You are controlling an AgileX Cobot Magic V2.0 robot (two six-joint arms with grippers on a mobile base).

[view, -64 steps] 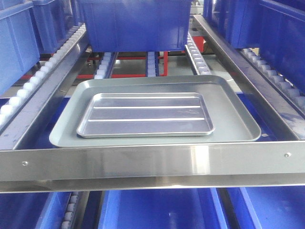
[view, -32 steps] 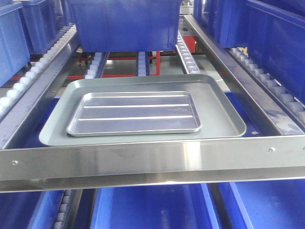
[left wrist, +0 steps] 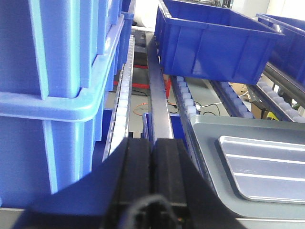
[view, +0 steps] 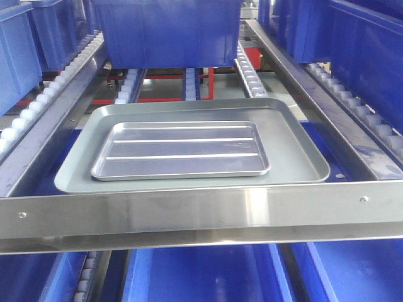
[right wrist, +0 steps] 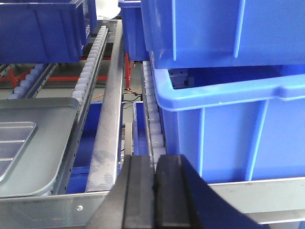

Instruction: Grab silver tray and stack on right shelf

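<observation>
The silver tray (view: 181,151), shiny with two raised ridges, lies flat inside a larger dull grey tray (view: 296,151) on the right shelf, behind its steel front crossbar (view: 189,211), which has a screw near each end. The left wrist view shows the silver tray's (left wrist: 267,167) corner at lower right. My left gripper (left wrist: 152,143) is shut and holds nothing, left of the grey tray (left wrist: 209,138) over a side rail. My right gripper (right wrist: 153,160) is also shut and holds nothing, right of the grey tray (right wrist: 43,143) near the crossbar (right wrist: 47,210). Neither gripper shows in the front view.
A blue bin (view: 167,31) sits on the rollers behind the trays. Stacked blue bins (left wrist: 52,71) stand close on the left, and more blue bins (right wrist: 228,133) on the right. White roller tracks (view: 252,72) and steel side rails (right wrist: 109,119) border the trays.
The whole front view slid left, then a little back right. The silver tray stays in the same place on the grey tray.
</observation>
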